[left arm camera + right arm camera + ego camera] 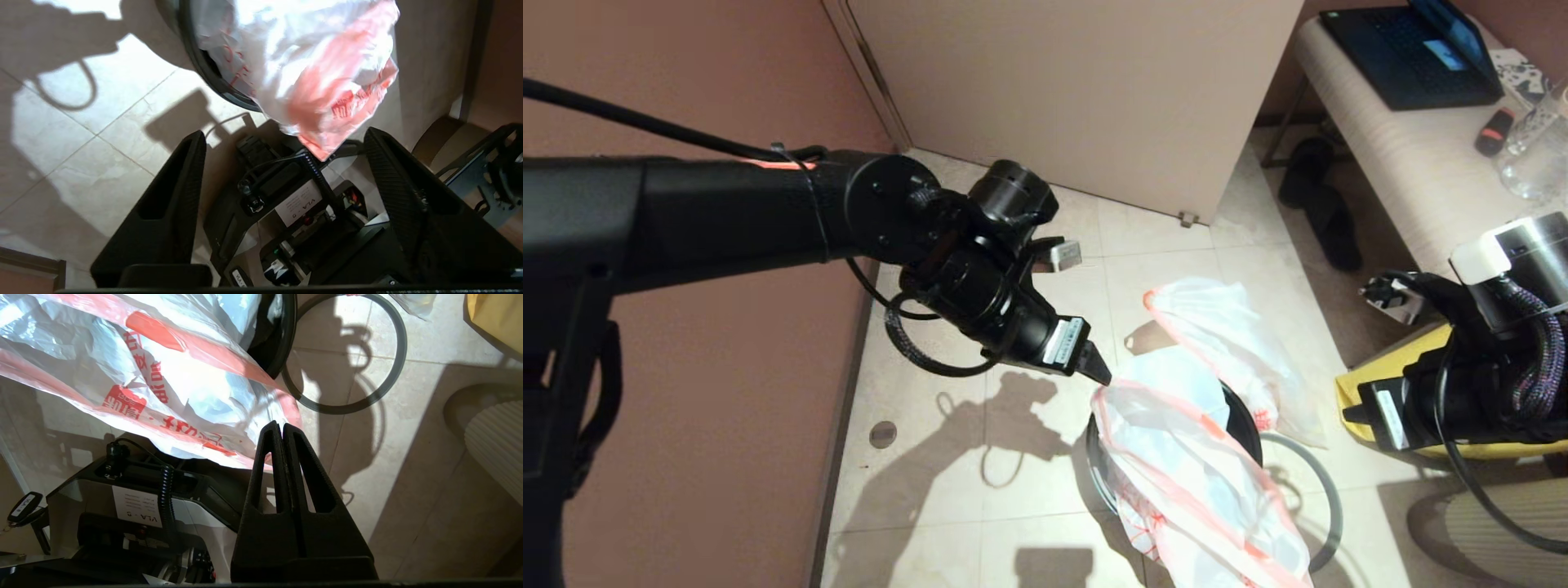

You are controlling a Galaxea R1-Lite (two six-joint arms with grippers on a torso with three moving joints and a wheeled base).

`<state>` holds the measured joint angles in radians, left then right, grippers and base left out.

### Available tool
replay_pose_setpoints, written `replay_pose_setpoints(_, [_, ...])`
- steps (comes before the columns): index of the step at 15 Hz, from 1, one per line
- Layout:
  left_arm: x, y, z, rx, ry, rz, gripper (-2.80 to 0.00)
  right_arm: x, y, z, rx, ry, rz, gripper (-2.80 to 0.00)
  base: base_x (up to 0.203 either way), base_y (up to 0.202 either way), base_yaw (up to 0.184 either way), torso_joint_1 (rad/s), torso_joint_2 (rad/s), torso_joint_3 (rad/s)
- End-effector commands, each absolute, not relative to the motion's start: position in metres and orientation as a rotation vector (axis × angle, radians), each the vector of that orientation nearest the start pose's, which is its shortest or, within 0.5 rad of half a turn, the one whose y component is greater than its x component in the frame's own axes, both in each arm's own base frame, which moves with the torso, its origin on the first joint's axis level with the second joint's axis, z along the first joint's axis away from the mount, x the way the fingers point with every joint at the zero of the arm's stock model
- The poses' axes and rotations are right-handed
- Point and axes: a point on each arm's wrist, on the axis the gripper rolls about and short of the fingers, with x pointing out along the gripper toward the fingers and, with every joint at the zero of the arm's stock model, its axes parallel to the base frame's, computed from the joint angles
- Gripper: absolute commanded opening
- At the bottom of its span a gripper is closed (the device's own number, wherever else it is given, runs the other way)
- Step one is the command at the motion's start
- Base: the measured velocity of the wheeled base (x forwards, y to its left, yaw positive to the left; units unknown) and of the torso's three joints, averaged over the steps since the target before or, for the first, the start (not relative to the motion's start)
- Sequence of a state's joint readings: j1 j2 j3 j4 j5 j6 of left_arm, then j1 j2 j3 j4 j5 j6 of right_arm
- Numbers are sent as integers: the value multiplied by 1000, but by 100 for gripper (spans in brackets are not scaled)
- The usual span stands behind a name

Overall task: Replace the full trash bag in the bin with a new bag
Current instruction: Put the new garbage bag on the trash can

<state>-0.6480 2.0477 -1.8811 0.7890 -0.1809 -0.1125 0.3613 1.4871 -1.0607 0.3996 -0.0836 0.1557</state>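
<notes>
Thin white plastic is the trouble here. The new bag [1192,482] lies draped over the bin [1241,415], slumped toward my base, and its mouth is not spread round the rim. My left claw [284,134] has nothing of it. As I judge it, the film could slide off the bin or fall into it in a heap, since I can see no firm grip on it anywhere. If I close on it again I could catch both layers at once and pinch the mouth shut. If I pull too hard the bin, a light thing, could tip toward me. The hoop [1335,498] lies flat on the floor beside the bin, out past my right claw [282,426], so nothing clamps the bag to the rim yet.

My left claw stands wide apart, close to as far as it goes, and it is empty. The bag's pink-banded edge hangs just ahead of its fingers, near them but not between them. My right claw is pressed together. Its tips sit clear of the bag, and no film is caught there.

The full bag [1225,327] is already out. It lies on the tiles on the far side of the bin, away from both claws.
</notes>
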Motion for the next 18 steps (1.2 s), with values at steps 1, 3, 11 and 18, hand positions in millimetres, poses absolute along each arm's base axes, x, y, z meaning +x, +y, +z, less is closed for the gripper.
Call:
replay_pose_setpoints(1, [302,-249,208,177,1042,-691,0,217,79,220,-34,825,196,-280,0,0,0,0,0,0])
replay_pose_setpoints(3, [305,-259,193,204,1060,-675,0,215,77,221,-28,824,195,-280,0,0,0,0,0,0])
replay_pose_setpoints(11, [326,-277,147,262,1073,-597,0,197,72,225,-2,804,244,-280,0,0,0,0,0,0])
replay_pose_setpoints(18, [337,-282,125,269,1066,-570,-280,198,75,220,133,832,244,-280,0,0,0,0,0,0])
